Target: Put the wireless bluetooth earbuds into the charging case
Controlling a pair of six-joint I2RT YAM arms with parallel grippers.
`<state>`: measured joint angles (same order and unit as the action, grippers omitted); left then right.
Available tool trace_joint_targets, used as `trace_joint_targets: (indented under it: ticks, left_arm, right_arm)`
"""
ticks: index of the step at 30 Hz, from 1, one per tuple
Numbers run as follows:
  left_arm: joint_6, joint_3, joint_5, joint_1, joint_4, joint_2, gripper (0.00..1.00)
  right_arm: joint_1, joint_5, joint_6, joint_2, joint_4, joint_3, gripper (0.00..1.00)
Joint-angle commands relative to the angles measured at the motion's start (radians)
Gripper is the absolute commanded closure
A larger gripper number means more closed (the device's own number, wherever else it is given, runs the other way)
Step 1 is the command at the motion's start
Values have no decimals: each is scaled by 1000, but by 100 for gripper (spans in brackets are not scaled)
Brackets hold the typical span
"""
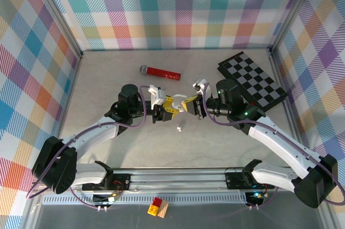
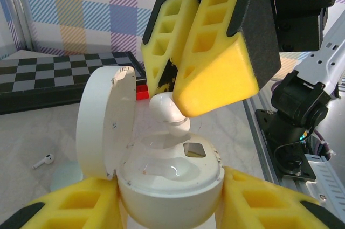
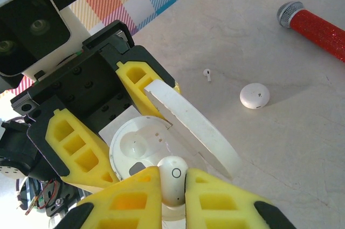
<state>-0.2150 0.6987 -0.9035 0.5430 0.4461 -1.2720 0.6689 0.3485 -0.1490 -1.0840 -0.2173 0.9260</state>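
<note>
The white round charging case [image 2: 170,186] is held off the table by my left gripper [image 2: 170,205], whose yellow fingers [image 2: 253,196] are shut on the case's sides. Its lid [image 2: 105,126] stands open toward the back. My right gripper [image 3: 173,186] comes down from above, shut on a white earbud [image 3: 173,178]. That earbud's tip [image 2: 171,115] hangs just over the case's inner tray, by a small dark slot [image 2: 193,150]. A round well [image 3: 132,145] in the tray is bare. In the top view the two grippers [image 1: 168,105] [image 1: 192,105] meet at mid-table. Another earbud [image 1: 178,129] lies loose on the table.
A small closed white oval case [image 3: 254,96] sits on the table near the loose earbud [image 3: 207,74]. A red microphone [image 1: 160,72] lies at the back, a black checkerboard [image 1: 252,81] at the back right. A small red and yellow block [image 1: 158,207] sits beyond the near rail.
</note>
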Motion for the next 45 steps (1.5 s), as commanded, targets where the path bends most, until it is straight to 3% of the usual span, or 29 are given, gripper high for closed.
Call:
trace_joint_targets:
  ticks: [1,16,23,29,34,39,45]
  left_arm:
    - [-20,32,-13,11,20,21,60]
    - [31,34,-6,10,78,5,60]
    - [36,32,12,9,69,0,61]
    - [42,41,38,7,54,2,62]
    - [198,-3,26,-37,270,-28,62]
    - [220,-19,47,-54,311,-17,62]
    - [248,-40,70,-85,338,13,62]
  right_arm:
    - [4,-3,-13,-3,30,1,87]
    - [5,-7,-23,-24,-5,8,86]
    - [4,-60,-58,40,20,0,63]
    - [5,-131,-107,134,70,-31,50]
    - [-2,-250,-195,217,114,-124,49]
    - [-9,-353,-302,269,128,-239,49]
    - [-9,-250,-415,182,184,-337,48]
